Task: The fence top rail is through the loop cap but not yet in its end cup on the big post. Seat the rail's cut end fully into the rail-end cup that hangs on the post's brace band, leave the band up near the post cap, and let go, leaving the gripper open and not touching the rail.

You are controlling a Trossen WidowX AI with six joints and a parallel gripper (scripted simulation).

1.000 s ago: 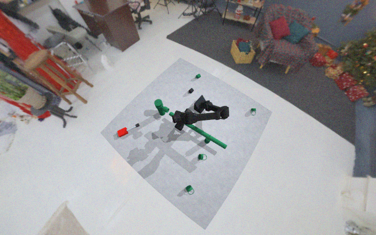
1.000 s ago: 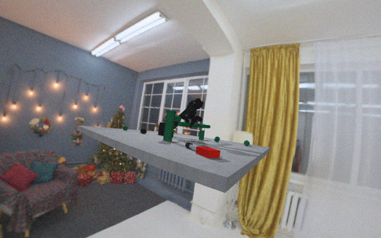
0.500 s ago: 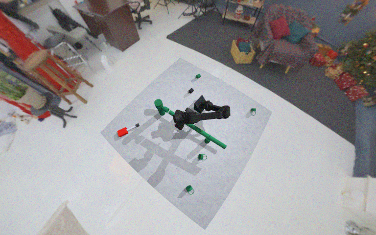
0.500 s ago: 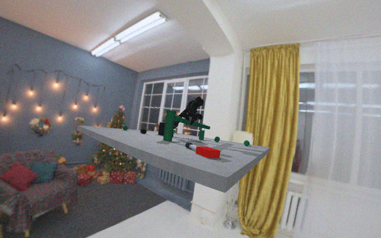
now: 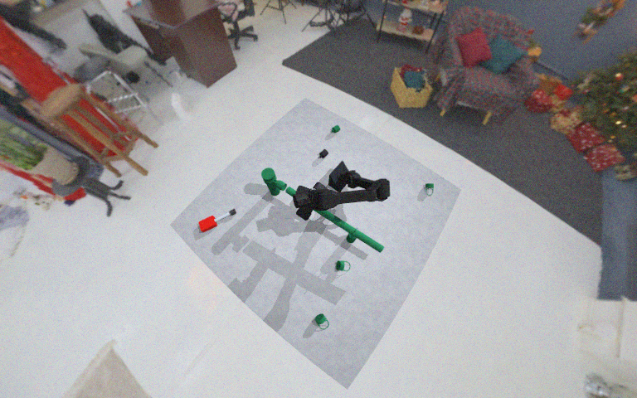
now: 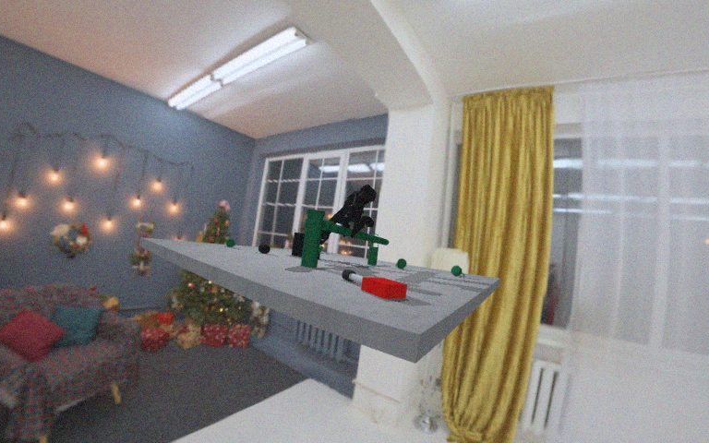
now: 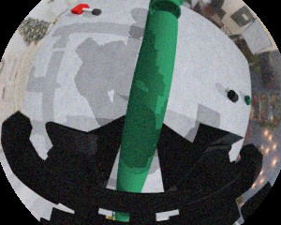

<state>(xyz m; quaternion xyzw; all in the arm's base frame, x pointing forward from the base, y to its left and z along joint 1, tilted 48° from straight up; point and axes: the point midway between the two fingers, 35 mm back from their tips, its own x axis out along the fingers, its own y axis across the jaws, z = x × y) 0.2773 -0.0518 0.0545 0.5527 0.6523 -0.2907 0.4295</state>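
Note:
A green rail point(image 5: 368, 242) point(image 6: 380, 240) point(image 7: 152, 89) runs from the loop cap on the thin post point(image 5: 351, 238) point(image 6: 372, 257) toward the big green post point(image 5: 268, 174) point(image 6: 310, 244). My gripper point(image 5: 303, 201) point(image 6: 359, 227) point(image 7: 140, 121) is shut on the rail near its cut end, above the table. The rail-end cup point(image 5: 281, 186) point(image 7: 166, 7) is high on the post, its mouth facing the rail. The cut end is at the mouth, roughly in line; a narrow pale gap shows between them in the top view. The dark inside of the cup shows beyond the rail's end in the wrist view.
A red block point(image 5: 207, 224) point(image 6: 383, 288) point(image 7: 79, 8) with a pale rod lies on the grey table point(image 5: 386, 295) point(image 6: 270, 285) beyond the big post. A small black piece point(image 5: 323, 153) point(image 6: 264, 249) point(image 7: 232, 96) and several small green caps lie around the fence.

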